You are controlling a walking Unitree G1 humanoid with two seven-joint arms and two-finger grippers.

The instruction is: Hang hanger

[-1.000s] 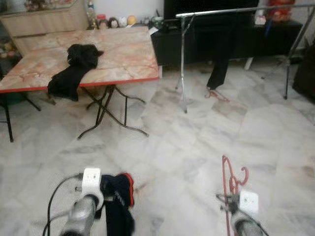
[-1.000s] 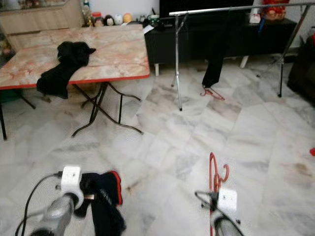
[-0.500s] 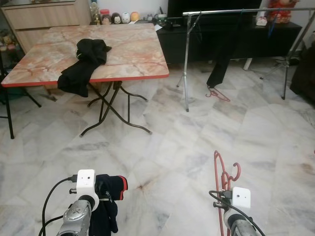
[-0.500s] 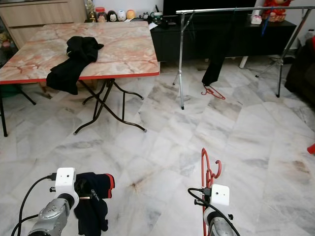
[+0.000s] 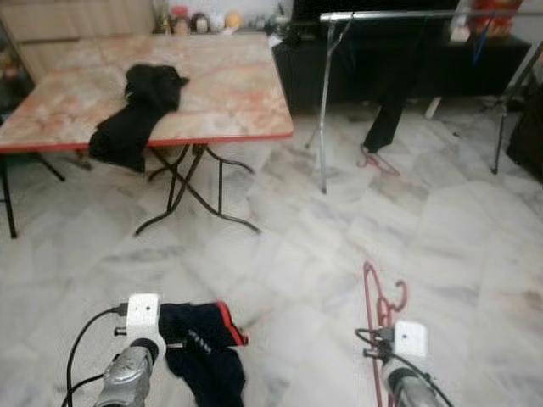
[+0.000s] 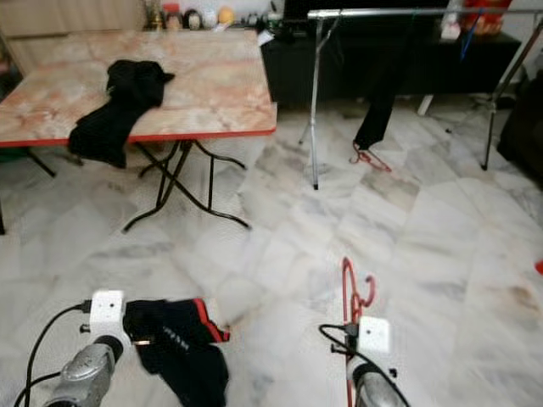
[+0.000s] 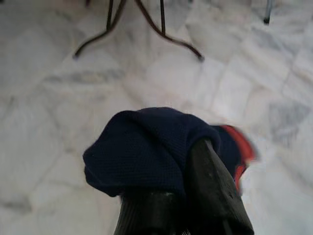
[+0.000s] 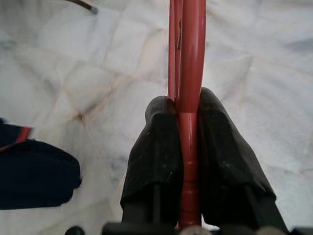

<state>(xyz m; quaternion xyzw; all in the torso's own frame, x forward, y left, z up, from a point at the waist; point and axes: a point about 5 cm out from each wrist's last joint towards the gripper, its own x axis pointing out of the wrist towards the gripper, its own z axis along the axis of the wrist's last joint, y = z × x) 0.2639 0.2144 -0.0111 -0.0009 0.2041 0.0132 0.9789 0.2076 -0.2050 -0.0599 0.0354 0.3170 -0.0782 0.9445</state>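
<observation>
Pinching the red plastic hanger (image 8: 186,73) edge-on, your right gripper (image 8: 188,147) had both fingers (image 8: 154,152) clamped against one thin arm of it, and the hook (image 5: 397,297) stood up ahead of the wrist above the marble floor (image 5: 297,246). You could judge it light and stiff but slick, so it might twist in that narrow clamp; a hold nearer the neck under the hook would likely steady it for the rail. Your left gripper (image 7: 188,161) was clenched on a navy garment with red trim (image 7: 146,147), soft and limp, drooping from the fingers. Well ahead stood the metal clothes rail (image 5: 399,15), with a dark garment (image 5: 390,102) hanging from it and another red hanger (image 5: 377,161) on the floor below. To the left, the folding worktop (image 5: 229,93) carried a black garment (image 5: 140,110) draped over its edge.
</observation>
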